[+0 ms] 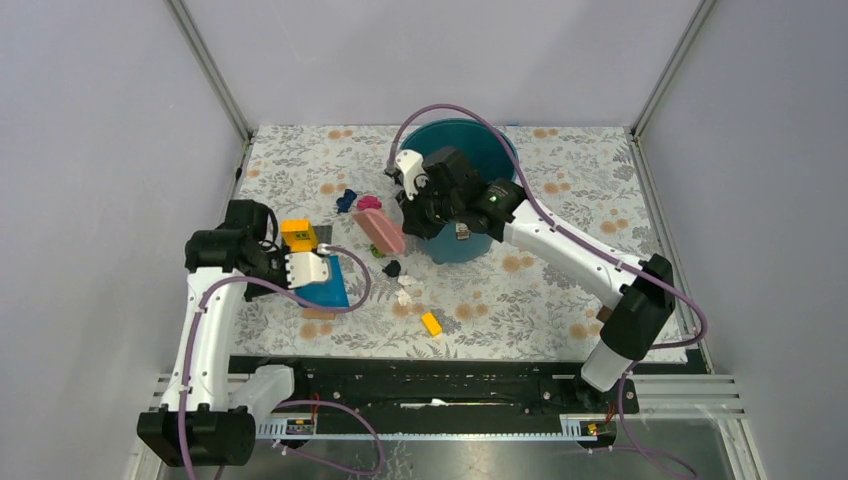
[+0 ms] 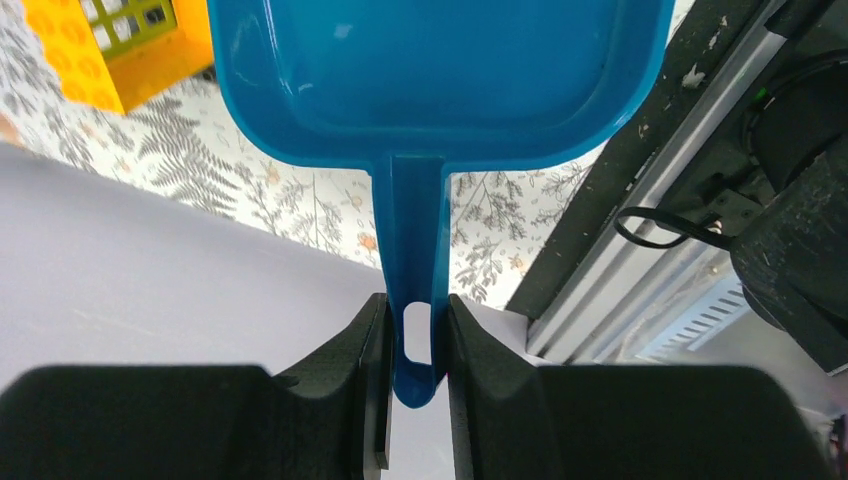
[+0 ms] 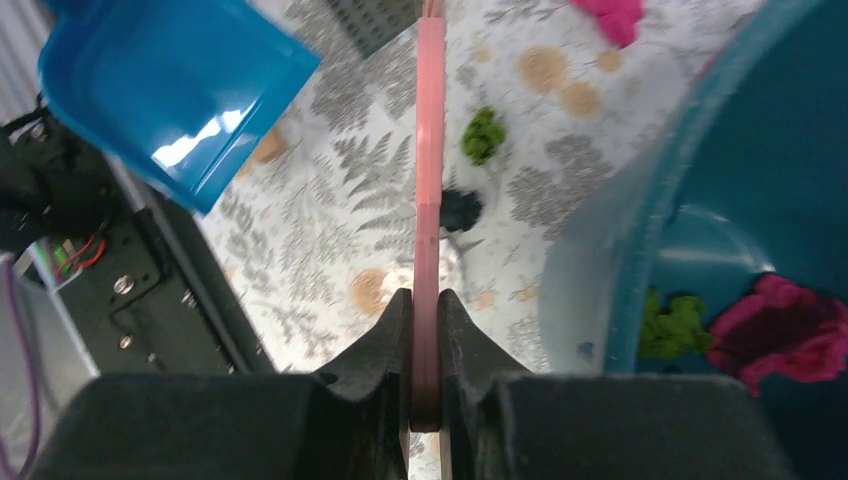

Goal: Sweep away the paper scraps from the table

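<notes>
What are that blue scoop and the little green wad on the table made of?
The blue scoop looks like hard moulded plastic: glossy, with bright highlights and a smooth one-piece handle. The green wad looks like crumpled paper: matte, creased and irregular, though tissue or felt is possible.

Ahead of the left hand (image 2: 412, 330), the blue dustpan (image 2: 440, 80) is cut off by the top edge of the wrist view, so its front lip is unseen. The yellow brick (image 2: 110, 50), ahead and to that hand's left, is cropped at the corner. The pink paddle (image 3: 430, 150) ahead of the right hand (image 3: 427, 320) leaves the top edge, its far end not shown. To that hand's right the teal bucket (image 3: 620, 200) is cut by the frame, and a magenta paper scrap (image 3: 612, 15) is half cropped.
</notes>
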Motion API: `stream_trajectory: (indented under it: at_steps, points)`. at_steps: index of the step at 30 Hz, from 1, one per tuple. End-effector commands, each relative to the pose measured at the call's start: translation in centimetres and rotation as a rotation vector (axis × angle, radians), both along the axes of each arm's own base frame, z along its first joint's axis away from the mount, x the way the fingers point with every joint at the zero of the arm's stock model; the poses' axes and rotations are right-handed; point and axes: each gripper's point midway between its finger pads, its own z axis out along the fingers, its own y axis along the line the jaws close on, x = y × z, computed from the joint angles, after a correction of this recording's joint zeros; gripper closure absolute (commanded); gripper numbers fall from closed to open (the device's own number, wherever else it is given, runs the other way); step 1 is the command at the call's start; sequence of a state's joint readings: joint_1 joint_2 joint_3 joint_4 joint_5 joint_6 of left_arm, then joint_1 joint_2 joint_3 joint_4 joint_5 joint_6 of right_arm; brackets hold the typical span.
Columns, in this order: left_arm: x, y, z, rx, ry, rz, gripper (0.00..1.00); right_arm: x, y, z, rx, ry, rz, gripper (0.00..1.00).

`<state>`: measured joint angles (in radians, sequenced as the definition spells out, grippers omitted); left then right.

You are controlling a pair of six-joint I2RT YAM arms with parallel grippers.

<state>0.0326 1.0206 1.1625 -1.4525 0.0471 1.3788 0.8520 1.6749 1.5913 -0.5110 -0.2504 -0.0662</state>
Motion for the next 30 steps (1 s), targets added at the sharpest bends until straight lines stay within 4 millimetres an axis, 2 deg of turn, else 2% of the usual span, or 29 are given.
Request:
stream_trajectory:
  at_steps: [1, 3, 6, 9, 13, 19, 25, 30]
  points:
    - [1.1, -2.3, -1.4, -0.061, -0.023, -0.101, 1.0, 4.6, -1.4, 1.8, -0.052, -0.143, -0.2, 1.0]
    - [1.7, -2.7, -2.5, -0.062, -0.01, -0.074, 1.0, 5.6, -1.8, 1.7, -0.077, -0.164, -0.254, 1.0]
    - [3.0, -3.4, -3.8, -0.07, -0.014, -0.018, 1.0, 5.7, -1.6, 0.9, -0.128, -0.147, -0.276, 1.0]
    - [4.3, -4.3, -4.5, -0.084, -0.021, 0.035, 1.0, 4.8, -0.9, -0.1, -0.184, -0.121, -0.252, 1.0]
    - [4.8, -5.0, -5.3, -0.112, -0.024, 0.058, 1.0, 3.1, -0.2, -1.4, -0.227, -0.088, -0.206, 1.0]
    - [4.7, -4.3, -6.6, -0.067, -0.042, 0.043, 1.0, 2.9, -1.4, -2.8, -0.288, -0.11, -0.224, 1.0]
    - [5.4, -4.0, -7.4, -0.037, -0.037, 0.07, 1.0, 2.1, 0.5, -4.5, -0.323, -0.129, -0.187, 1.0]
    - [6.7, -3.8, -8.2, 0.01, -0.052, 0.121, 1.0, 2.7, 0.9, -6.2, -0.359, -0.121, -0.217, 1.0]
